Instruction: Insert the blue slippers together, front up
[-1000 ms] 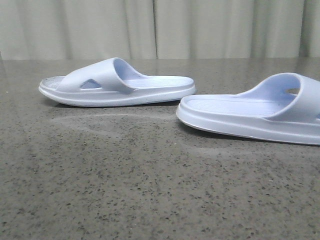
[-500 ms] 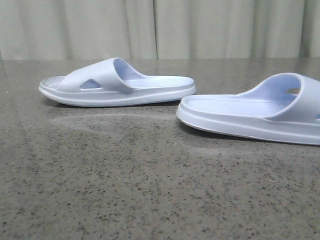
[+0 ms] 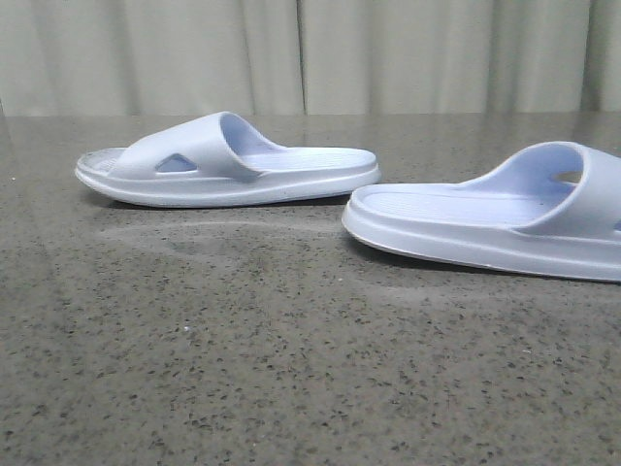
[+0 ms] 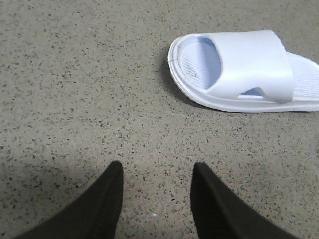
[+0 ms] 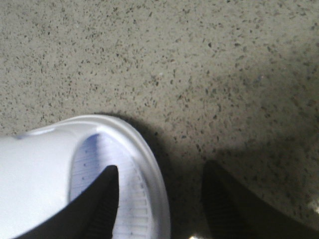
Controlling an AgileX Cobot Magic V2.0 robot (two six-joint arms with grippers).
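a speckled grey table (image 3: 291, 369) with pale curtains (image 3: 310, 53) behind. both pale blue slippers lie flat, well apart: near slipper (image 3: 490, 218) right, far slipper (image 3: 228, 160) left. left gripper (image 4: 155, 181) open, empty; right gripper (image 5: 159, 186) open, one finger over the near slipper's front.

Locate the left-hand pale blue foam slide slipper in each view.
Front view: the slipper lies upper left, toe pointing left.
Left wrist view: upper right, beyond the open left gripper.
Right wrist view: absent; that looks like the other slipper.
Shared landmark: its strap's triangular cutout.
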